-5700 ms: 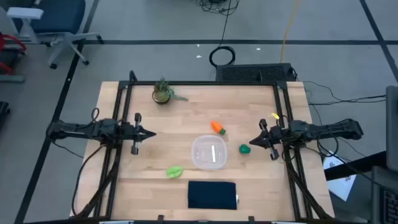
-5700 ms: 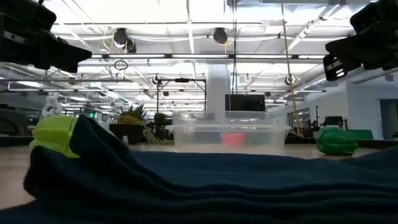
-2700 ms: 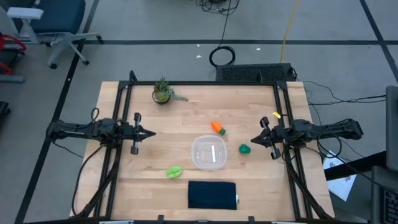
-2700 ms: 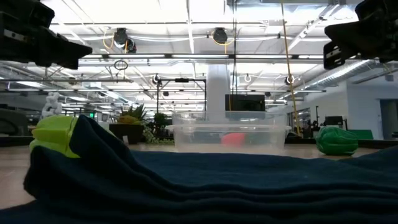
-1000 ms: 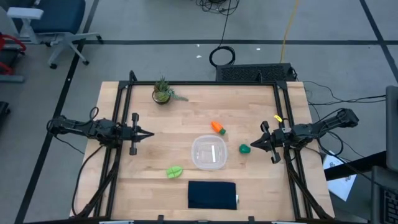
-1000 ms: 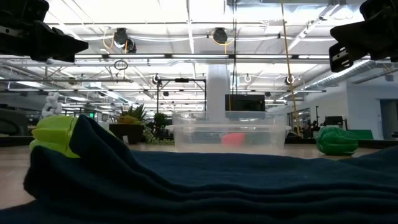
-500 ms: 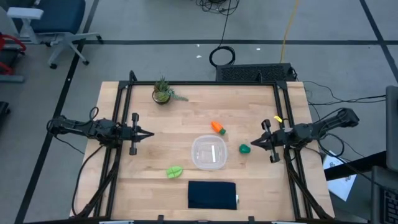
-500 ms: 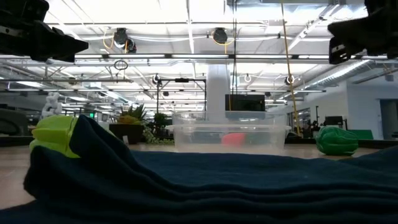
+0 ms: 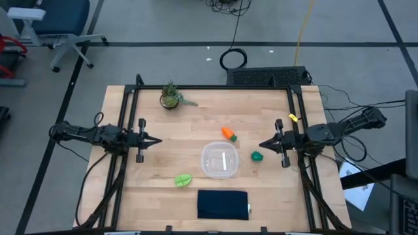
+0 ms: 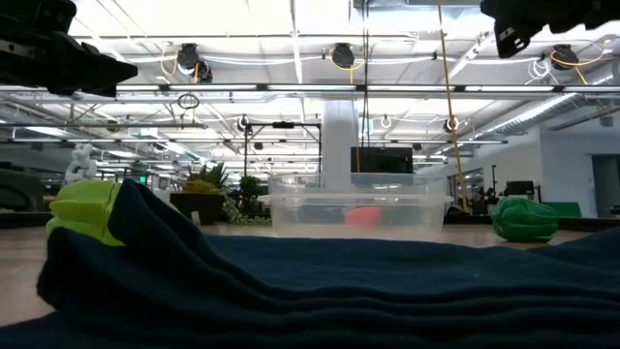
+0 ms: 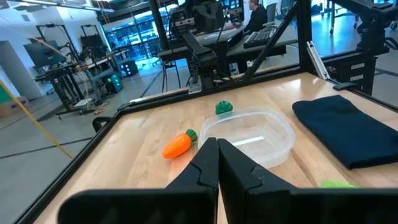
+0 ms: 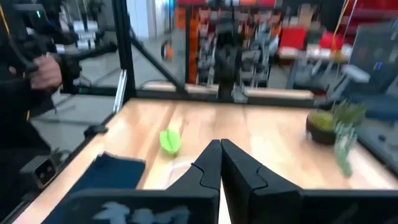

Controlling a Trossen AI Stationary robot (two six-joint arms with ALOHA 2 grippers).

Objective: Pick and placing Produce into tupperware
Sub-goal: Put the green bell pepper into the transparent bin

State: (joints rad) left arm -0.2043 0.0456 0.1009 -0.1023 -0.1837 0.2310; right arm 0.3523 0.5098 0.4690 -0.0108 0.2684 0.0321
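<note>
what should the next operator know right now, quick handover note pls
Left gripper: shut, empty, waiting over the table's left side.
Right gripper: shut, empty, raised beside the green lump.
Tupperware: mid-table, nothing in it.
Carrot: on the table just behind the tupperware.
Leafy piece: on the table, front-left of the tupperware, near the navy pad.
Done: nothing placed.
Left: all three pieces go into the tupperware; the lump is closest to the right gripper.

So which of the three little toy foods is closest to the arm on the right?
The dark green lump, just off the tupperware's right side near the right gripper. The carrot and leafy piece lie farther away.
</note>
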